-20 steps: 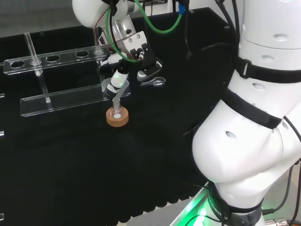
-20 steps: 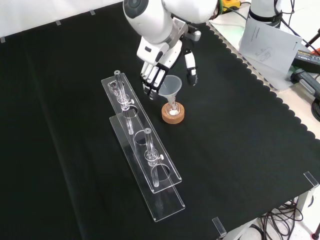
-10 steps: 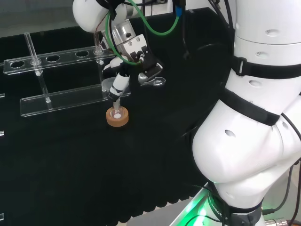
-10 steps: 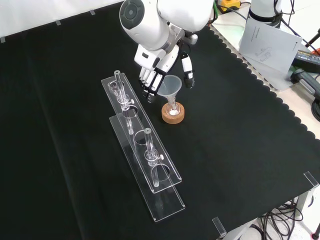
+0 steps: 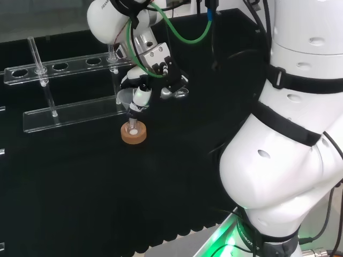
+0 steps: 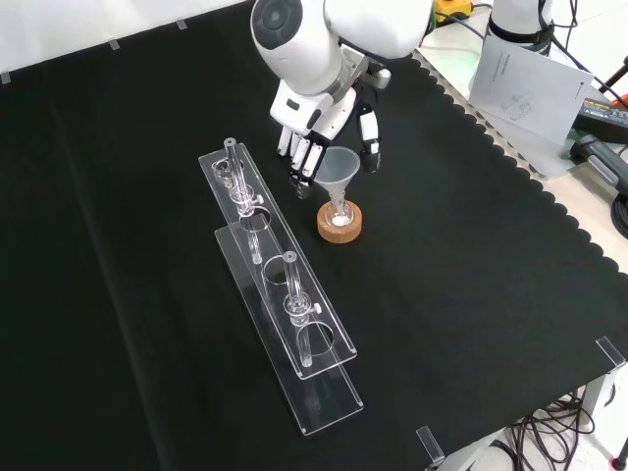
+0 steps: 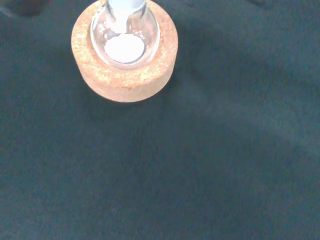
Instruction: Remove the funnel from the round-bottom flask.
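While sitting upright in the neck of the round-bottom flask (image 6: pixel 339 220), showing as a clear cone: the funnel (image 6: pixel 339 169), wide mouth up, stem dropping straight down into the glass. Resting in a cork ring stand (image 6: pixel 339 223) on the black cloth (image 6: pixel 471 294), near the middle of the bench in the front view, just to the right of a clear two-tier rack (image 6: pixel 285 294). Holding a small heap of white powder (image 7: pixel 123 48) at the bottom of the flask, plainly seen in the wrist view through the glass, with the cork ring (image 7: pixel 125 50) circling it.

Hanging over the funnel from the front view's top: the hand (image 6: pixel 314 132), fingers (image 6: pixel 302 162) reaching down along the left of the funnel's rim and the thumb (image 6: pixel 369 142) standing to its right. Bracketing the cone with a gap between fingers and thumb, only slightly bent rather than curled round it. Looking very near the rim on both sides, though not telling plainly whether any fingertip is touching the clear wall.

Appearing in the head view as the hand (image 5: pixel 153 80) crowding above the cork ring (image 5: pixel 133 133), covering most of the funnel (image 5: pixel 128 101) so that little more than a pale edge and the stem is making itself out against the rack behind.
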